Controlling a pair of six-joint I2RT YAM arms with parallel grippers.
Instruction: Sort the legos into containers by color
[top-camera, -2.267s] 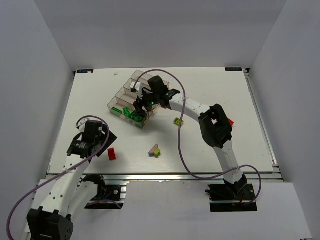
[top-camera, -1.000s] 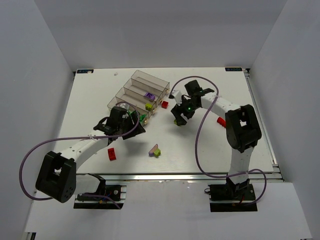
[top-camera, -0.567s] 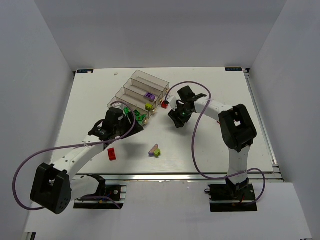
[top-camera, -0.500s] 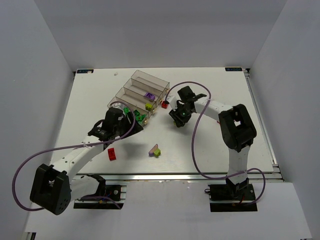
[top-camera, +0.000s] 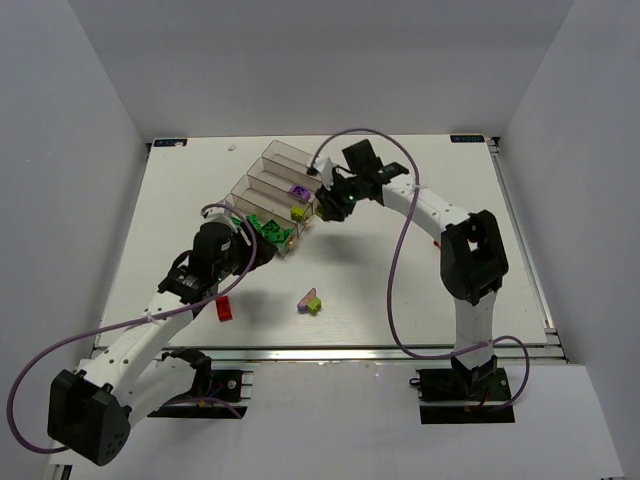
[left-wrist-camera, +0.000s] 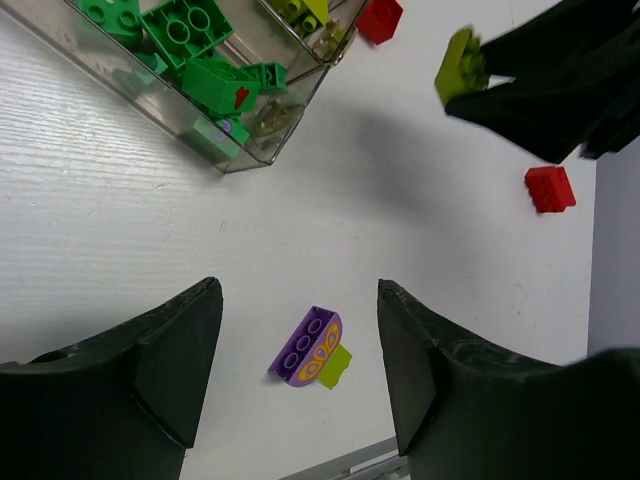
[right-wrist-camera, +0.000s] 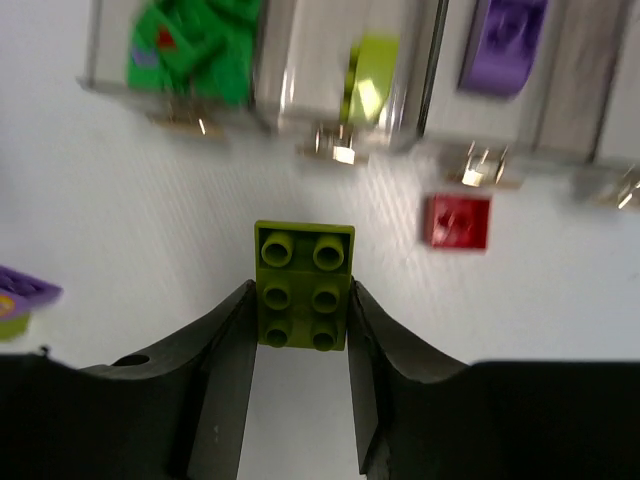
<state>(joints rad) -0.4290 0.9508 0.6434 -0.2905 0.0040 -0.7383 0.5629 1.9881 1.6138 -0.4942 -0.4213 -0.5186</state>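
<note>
The right pincer (right-wrist-camera: 300, 305) grips a lime brick (right-wrist-camera: 303, 285). The bins (right-wrist-camera: 340, 60) lie just ahead of it. The left pincer (left-wrist-camera: 300, 370) is open, holding nothing, with a purple brick (left-wrist-camera: 305, 347) between its fingers on the tabletop (left-wrist-camera: 120, 220).

left pincer (left-wrist-camera: 295, 370): gaping, empty | right pincer (right-wrist-camera: 300, 300): clamped, raised

The right wrist view blurs the containers (right-wrist-camera: 430, 70); 1 purple brick (right-wrist-camera: 25, 290) is cropped.
</note>
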